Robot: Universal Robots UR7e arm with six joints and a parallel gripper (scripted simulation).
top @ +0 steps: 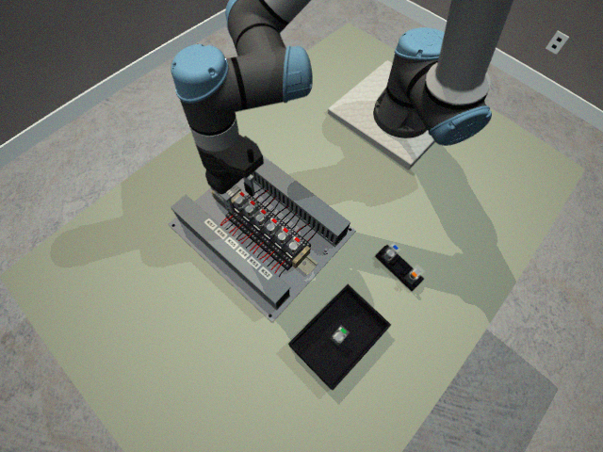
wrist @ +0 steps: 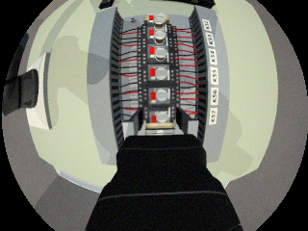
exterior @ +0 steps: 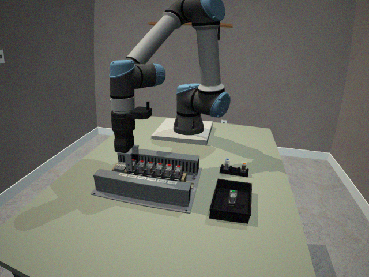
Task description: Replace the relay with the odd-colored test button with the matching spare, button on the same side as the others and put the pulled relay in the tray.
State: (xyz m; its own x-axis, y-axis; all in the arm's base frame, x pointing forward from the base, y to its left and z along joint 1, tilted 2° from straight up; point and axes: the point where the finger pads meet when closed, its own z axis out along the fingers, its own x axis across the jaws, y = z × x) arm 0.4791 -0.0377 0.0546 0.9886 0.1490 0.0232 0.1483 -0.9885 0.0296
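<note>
The arm (exterior: 166,28) reaches down over the relay panel (top: 335,241), at ten o'clock from the mat's middle in the top view. On it stands a row of six relays (top: 267,224), every button red. The black tray (top: 311,351) at five o'clock holds the green-buttoned relay (top: 340,334), lying alone. At three o'clock the spare holder (top: 399,268) carries blue and orange spares. The gripper (exterior: 131,154) stands over the row's end relay (wrist: 158,115), fingers spread wide, gripping nothing. By my judgement a relay is light, rigid and smooth-sided: pinch the flat flanks below the top, squarely, since only spring contacts hold it.
</note>
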